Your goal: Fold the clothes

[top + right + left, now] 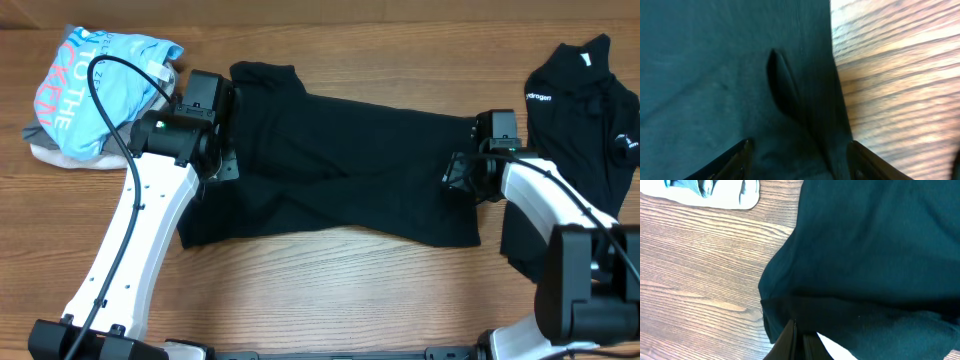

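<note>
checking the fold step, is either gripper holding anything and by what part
The left gripper is shut on a bunched fold at one edge of the black shirt; the right gripper is open over the opposite edge, holding nothing.

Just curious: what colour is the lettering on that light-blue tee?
Pinkish-red, on the light-blue tee; overhead view shows it best.

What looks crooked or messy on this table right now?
The middle black shirt lies askew and creased, its lower edge slanting. The light-blue tee at the left is folded on a stack of clothes, but a second black shirt sits bunched at the right.
</note>
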Controlling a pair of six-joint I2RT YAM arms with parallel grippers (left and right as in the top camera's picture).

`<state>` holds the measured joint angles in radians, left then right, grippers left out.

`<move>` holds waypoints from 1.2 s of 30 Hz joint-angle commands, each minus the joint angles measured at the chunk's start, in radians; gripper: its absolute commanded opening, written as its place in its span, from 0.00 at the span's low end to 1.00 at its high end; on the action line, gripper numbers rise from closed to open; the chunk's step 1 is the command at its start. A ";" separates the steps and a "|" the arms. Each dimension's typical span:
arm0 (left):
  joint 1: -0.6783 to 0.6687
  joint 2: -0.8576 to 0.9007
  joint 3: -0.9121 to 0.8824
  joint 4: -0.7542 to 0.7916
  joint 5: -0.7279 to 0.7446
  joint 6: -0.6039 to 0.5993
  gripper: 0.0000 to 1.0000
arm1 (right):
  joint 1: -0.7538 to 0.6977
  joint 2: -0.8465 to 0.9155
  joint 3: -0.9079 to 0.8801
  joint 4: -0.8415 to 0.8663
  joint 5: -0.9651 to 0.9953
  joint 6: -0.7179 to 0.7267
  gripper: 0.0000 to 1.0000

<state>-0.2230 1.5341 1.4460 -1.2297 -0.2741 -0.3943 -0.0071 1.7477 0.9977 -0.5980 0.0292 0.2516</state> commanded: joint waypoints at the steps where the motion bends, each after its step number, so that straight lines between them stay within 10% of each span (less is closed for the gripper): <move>1: -0.005 -0.011 -0.005 0.002 -0.021 -0.021 0.04 | -0.006 0.022 -0.011 0.016 -0.009 -0.021 0.64; 7: -0.005 -0.011 -0.005 0.003 -0.022 -0.021 0.04 | -0.006 0.022 -0.011 0.029 -0.024 -0.021 0.54; 16: -0.005 -0.011 -0.005 0.002 -0.022 -0.021 0.04 | -0.006 0.022 -0.007 0.011 -0.031 -0.019 0.04; 36: -0.003 -0.012 0.222 -0.169 -0.055 -0.005 0.04 | -0.041 -0.260 0.459 -0.900 -0.031 0.120 0.04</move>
<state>-0.2230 1.5341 1.6115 -1.3823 -0.2874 -0.3939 -0.0452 1.5486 1.4307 -1.4845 -0.0029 0.3370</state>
